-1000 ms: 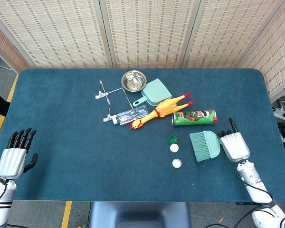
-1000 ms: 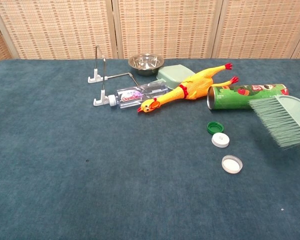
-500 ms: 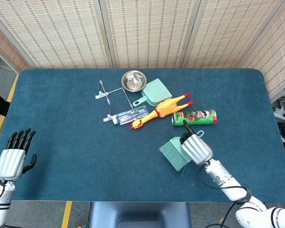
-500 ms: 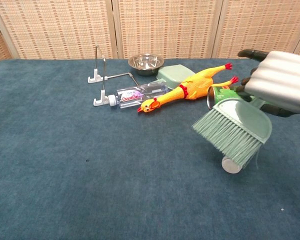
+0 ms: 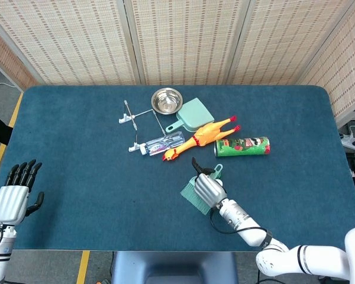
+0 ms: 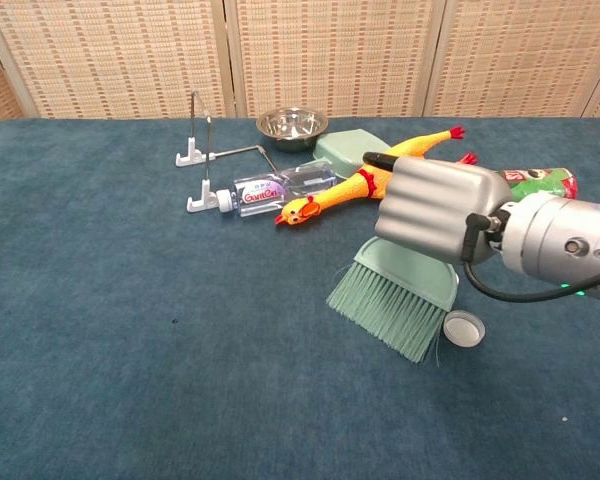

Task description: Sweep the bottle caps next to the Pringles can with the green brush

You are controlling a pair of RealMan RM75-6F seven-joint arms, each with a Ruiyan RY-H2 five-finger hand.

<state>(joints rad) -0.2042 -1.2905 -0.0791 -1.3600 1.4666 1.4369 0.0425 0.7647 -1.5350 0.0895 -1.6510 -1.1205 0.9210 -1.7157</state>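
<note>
On the blue desk (image 5: 77, 130), the right hand (image 6: 435, 215), gripping the green brush (image 6: 395, 300), has swung left past the bottle caps (image 6: 464, 328); a return stroke toward the Pringles can (image 5: 242, 146) appears next. Left hand (image 5: 10, 200) idles, fingers apart.

green brush (image 6: 395, 300) tilted over white cap (image 6: 464, 328) — pringles can (image 5: 243, 146) lying flat

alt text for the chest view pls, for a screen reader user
The robot's right hand holds a green brush with its bristles low over a blue table, beside one white bottle cap. Behind it lie a rubber chicken, a plastic bottle, a steel bowl and a partly hidden Pringles can.
</note>
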